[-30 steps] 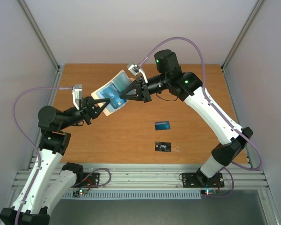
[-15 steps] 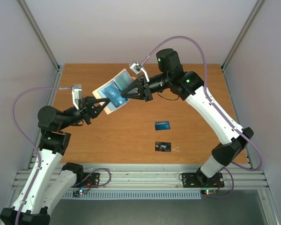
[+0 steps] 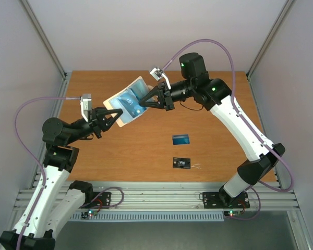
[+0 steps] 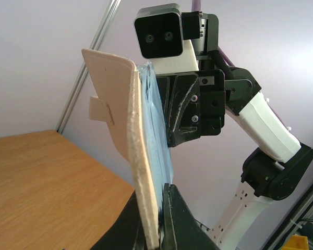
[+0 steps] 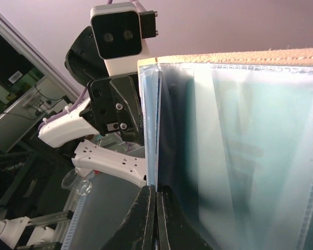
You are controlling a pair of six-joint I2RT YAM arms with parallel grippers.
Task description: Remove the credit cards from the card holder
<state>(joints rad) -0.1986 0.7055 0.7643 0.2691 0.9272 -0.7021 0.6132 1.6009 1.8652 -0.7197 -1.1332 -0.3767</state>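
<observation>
Beige card holder [image 3: 126, 92] aloft, left gripper [image 3: 115, 115] clamped on its corner, right gripper [image 3: 145, 102] pinching the teal-green card [image 3: 131, 105] half hidden inside, blue card [image 3: 181, 139] and black card [image 3: 181, 163] on the table [image 3: 240, 89] to its right.

Three credit cards [image 3: 181, 139] [image 3: 181, 163] [image 3: 129, 103] and one card holder [image 3: 113, 101].

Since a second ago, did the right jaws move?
Yes. The right gripper shifted slightly right, judged against the blue card lying on the table.
</observation>
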